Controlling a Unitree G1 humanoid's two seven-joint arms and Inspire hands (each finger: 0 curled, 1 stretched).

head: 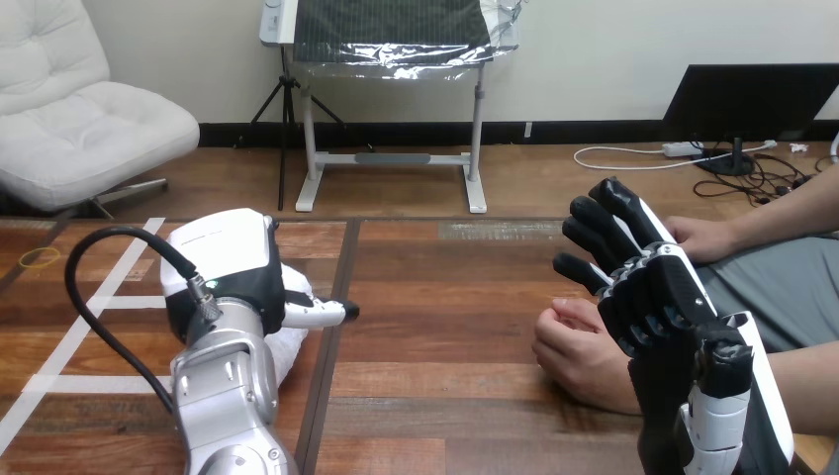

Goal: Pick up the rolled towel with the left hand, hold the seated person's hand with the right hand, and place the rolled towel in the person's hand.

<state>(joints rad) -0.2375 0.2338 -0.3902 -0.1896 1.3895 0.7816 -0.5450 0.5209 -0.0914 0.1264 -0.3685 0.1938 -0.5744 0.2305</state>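
The rolled white towel (288,348) lies on the wooden table (445,327) at the left, mostly covered by my left hand (226,265), which is held over it. What grip it has on the towel is hidden beneath its white shell. My right hand (658,297) is raised at the right, open, its fingers nearly straight and pointing up and to the left. It stands just beside and above the person's hand (579,353), which rests loosely curled on the table. I see nothing of my right hand curled round it. The person's other hand (700,237) lies farther back.
A dark seam (331,336) runs front to back through the table between the towel and the person's hand. White tape lines (84,317) and a yellow rubber band (40,257) mark the table's left part. The table's far edge (445,220) lies well beyond both hands.
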